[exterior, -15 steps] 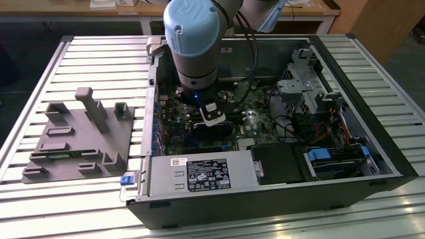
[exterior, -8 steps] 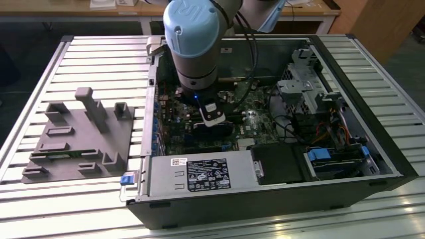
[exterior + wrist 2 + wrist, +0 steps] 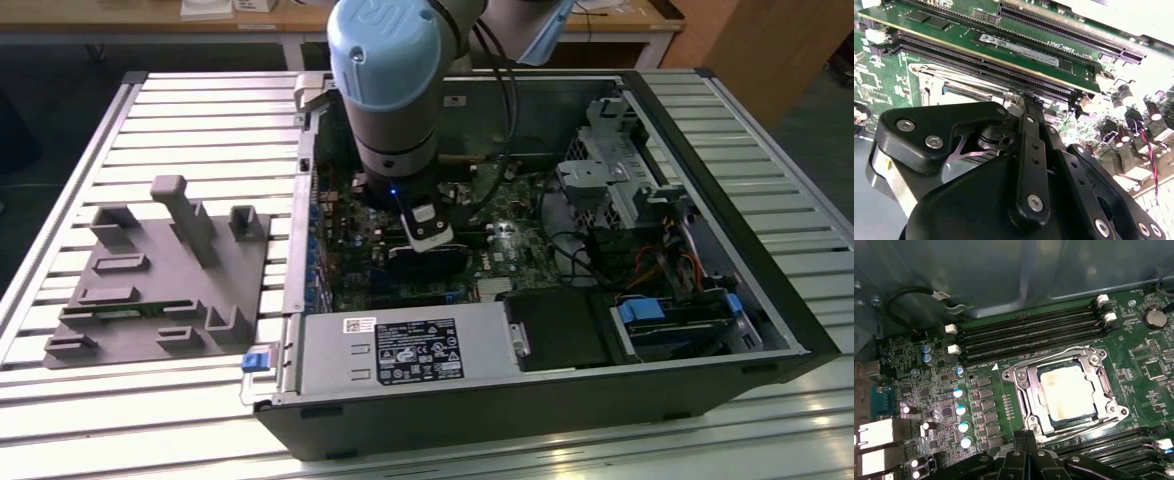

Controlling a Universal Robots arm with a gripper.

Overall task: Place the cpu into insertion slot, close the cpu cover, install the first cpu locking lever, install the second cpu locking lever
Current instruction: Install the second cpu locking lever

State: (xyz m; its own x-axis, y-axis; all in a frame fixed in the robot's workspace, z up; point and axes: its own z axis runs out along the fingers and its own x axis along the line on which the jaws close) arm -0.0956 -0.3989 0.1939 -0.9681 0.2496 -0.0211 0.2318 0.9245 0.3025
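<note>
The arm (image 3: 387, 90) reaches down into the open computer case (image 3: 534, 380), which lies on its side on a slatted metal table (image 3: 200, 110). From the exterior view its wrist blocks part of the motherboard (image 3: 514, 245), so the socket area cannot be made out there.

In the first wrist view the cpu (image 3: 1066, 392) sits flat in the insertion slot (image 3: 1104, 412), its pale metal top showing through the window of the cpu cover (image 3: 1026, 382), which lies down over it. Thin lever wires run along the socket's edges, but whether they are latched is hard to tell. Long black memory slots (image 3: 1029, 332) lie just beside the socket toward the case wall.

The gripper (image 3: 1026, 440) hangs close above the socket's near edge; its fingertips appear pressed together with nothing between them. In the second wrist view the gripper's black linkage (image 3: 1031, 165) hides most of the socket, leaving one corner of the metal frame (image 3: 929, 75) visible beside a seated memory module (image 3: 1004, 47).

A grey fixture plate (image 3: 154, 290) rests on the table, close beside the case toward the exterior view's left.
</note>
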